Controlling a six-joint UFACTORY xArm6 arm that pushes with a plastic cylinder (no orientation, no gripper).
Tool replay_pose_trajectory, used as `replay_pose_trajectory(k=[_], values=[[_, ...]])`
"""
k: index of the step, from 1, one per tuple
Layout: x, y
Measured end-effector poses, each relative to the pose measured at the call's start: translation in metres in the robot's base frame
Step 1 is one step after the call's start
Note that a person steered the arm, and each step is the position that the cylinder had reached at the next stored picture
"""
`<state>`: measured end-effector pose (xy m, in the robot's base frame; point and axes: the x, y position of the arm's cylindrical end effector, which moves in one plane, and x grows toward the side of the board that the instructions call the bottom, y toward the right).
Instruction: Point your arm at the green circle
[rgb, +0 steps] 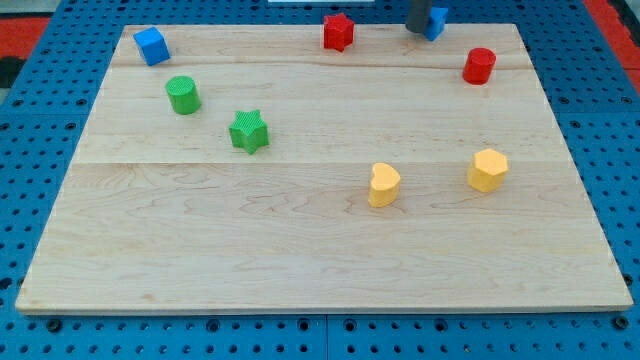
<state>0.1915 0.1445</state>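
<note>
The green circle (183, 95) stands on the wooden board (320, 250) at the upper left. A green star (248, 131) lies just to its lower right. My rod comes in at the view's top right, and my tip (417, 29) rests at the board's top edge, touching the left side of a blue block (434, 22). The tip is far to the right of the green circle.
A blue cube (151, 46) sits at the top left corner. A red star (338, 32) is at the top middle, a red cylinder (479, 66) at the upper right. A yellow heart (383, 185) and a yellow hexagon (487, 170) lie at the centre right.
</note>
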Motion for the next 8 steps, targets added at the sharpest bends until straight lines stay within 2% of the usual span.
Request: replay_pose_trajectory(k=[3,5,8], values=[[0.013,0.013],[0.036,-0.042],[0.037,-0.062]])
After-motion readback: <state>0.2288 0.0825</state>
